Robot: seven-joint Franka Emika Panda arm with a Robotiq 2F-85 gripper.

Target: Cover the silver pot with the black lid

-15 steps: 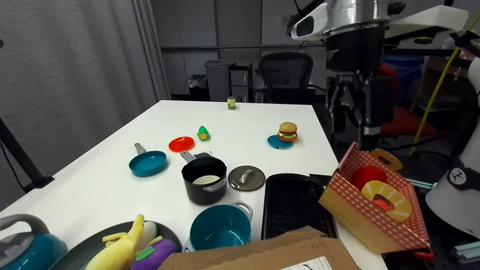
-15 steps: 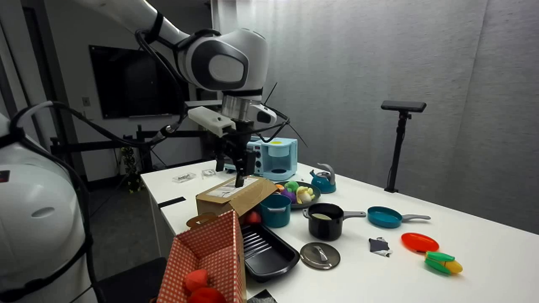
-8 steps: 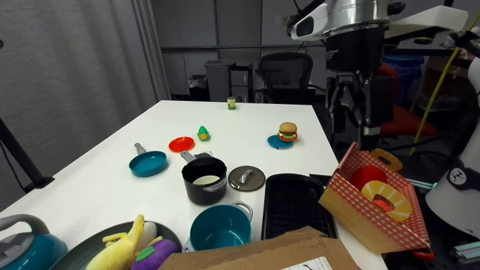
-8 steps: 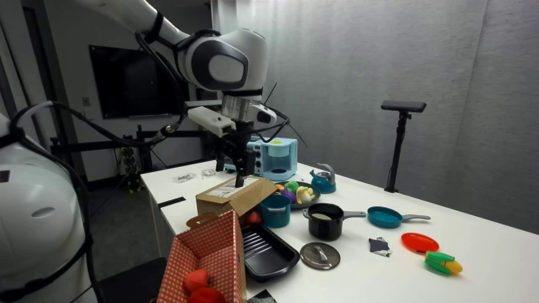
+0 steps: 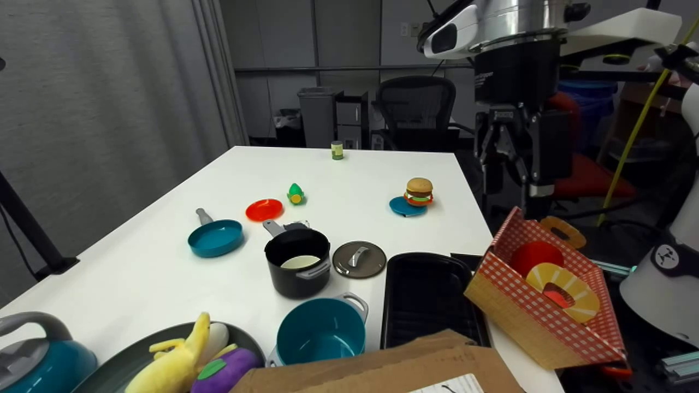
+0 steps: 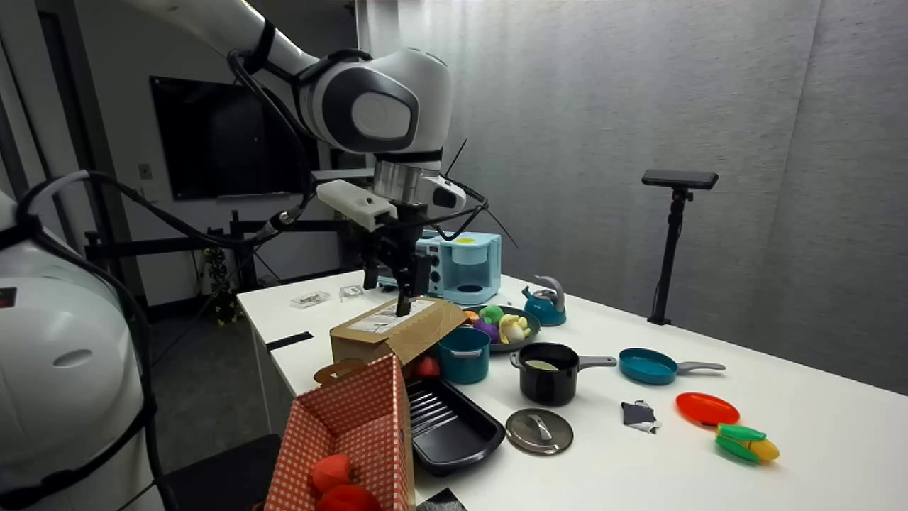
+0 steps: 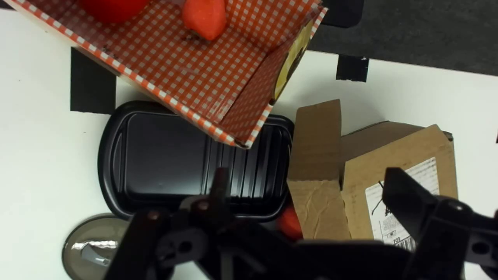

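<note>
Here's the black two-fingered hand [image 7: 307, 177], released, its fingers spread well apart over the brown corrugated cardboard box [image 7: 412, 149]. On that cardboard, a white paper label [image 7: 393, 229]: barcode, rows of print, dark strokes, all too small to read. More fine print on the black cylindrical cuff [image 5: 516, 73] above the hand, illegible, and a round emblem [image 5: 666, 256] with a tiny figure on the white robot base [image 5: 650, 300].

Now, down on the smooth white table [image 5: 377, 169]: the round, flat, dark-grey lid [image 5: 363, 264], glossy as glass, just beside the round-cornered, ribbed black tray [image 7: 165, 155]; whether they touch, I can't tell. The lid lies flat, strap uppermost. That silvery strap handle [image 6: 541, 428] slants upper left to lower right in an exterior view, and the same way in the wrist view, where the lid runs off the bottom edge.

And there stands the round, straight-walled dark pot [image 5: 288, 283], upright, uncovered, near the lid, something pale showing inside in both exterior views. Its long grey handle [image 6: 598, 361] points right in an exterior view, towards the shallow teal frying pan [image 6: 647, 367]; a stubby grey loop handle [image 5: 315, 269] sits on the opposite side, so the pot's long axis runs loop to handle.
</note>
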